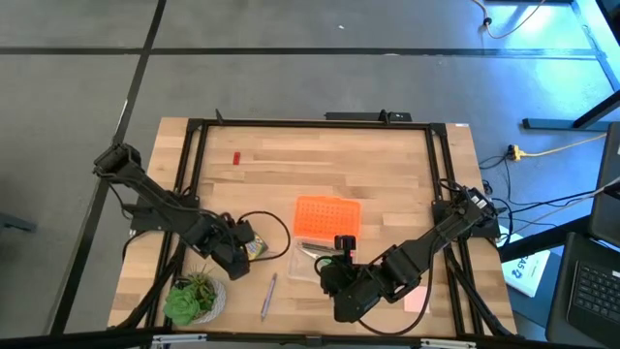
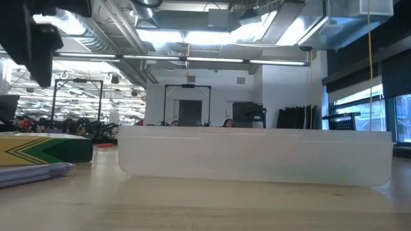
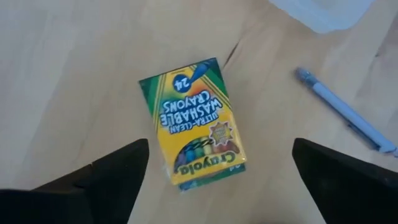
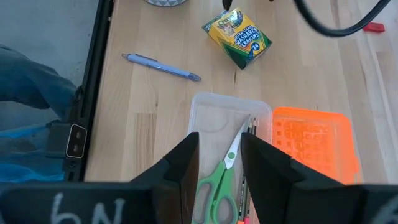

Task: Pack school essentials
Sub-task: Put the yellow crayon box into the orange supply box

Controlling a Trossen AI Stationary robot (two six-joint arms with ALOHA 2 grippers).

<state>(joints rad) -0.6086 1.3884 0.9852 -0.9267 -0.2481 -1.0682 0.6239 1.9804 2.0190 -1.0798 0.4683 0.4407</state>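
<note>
The yellow-green crayon box (image 3: 193,121) lies flat on the table near its left front, also in the high view (image 1: 255,249). My left gripper (image 3: 221,177) hovers over it, open, one finger on each side, touching nothing. My right gripper (image 4: 221,165) is above the clear case (image 4: 214,112), open by a narrow gap. Below that gap the green-handled scissors (image 4: 217,180) and two thin pencils (image 4: 250,180) lie in the case. The greyish-purple pen (image 1: 268,296) lies on the table. The pink note pad (image 1: 415,302) sits beside the right arm. The tiny red eraser (image 1: 235,158) is far left. My right gripper stands over the handle end of the scissors (image 4: 210,196) from above. I cannot tell whether its fingers touch them. The scissors lie flat in the clear case.
The orange lid (image 1: 326,217) lies beside the case toward the far edge. A green potted plant (image 1: 194,299) stands at the near left corner, close to my left arm. A black cable (image 1: 276,221) loops over the table. Bare wood lies toward the far edge.
</note>
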